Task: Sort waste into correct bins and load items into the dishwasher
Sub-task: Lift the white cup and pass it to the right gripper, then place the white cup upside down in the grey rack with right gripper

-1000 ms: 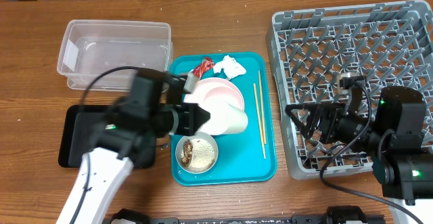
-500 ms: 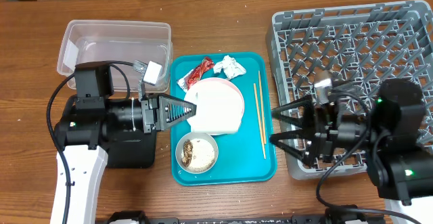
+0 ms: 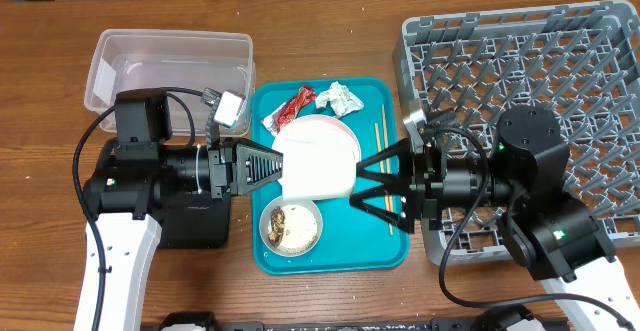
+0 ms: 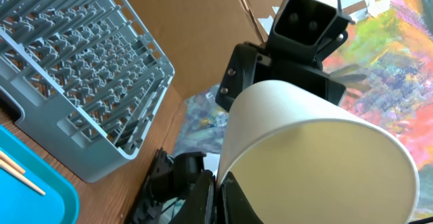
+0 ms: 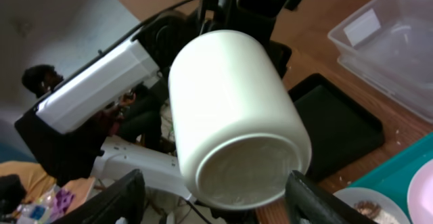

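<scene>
Your left claw is clamped on the rim of the white cup, holding it on its side above the teal tray. The cup hides most of the pink plate; only its 12 o'clock edge shows. Your right claw points in from 3 o'clock, its fingers spread less wide than the cup's base; you cannot tell whether they touch it. That claw crosses the chopsticks and hides part of them. Your left arm covers most of the black tray. A bowl of scraps sits at the teal tray's 7 o'clock.
</scene>
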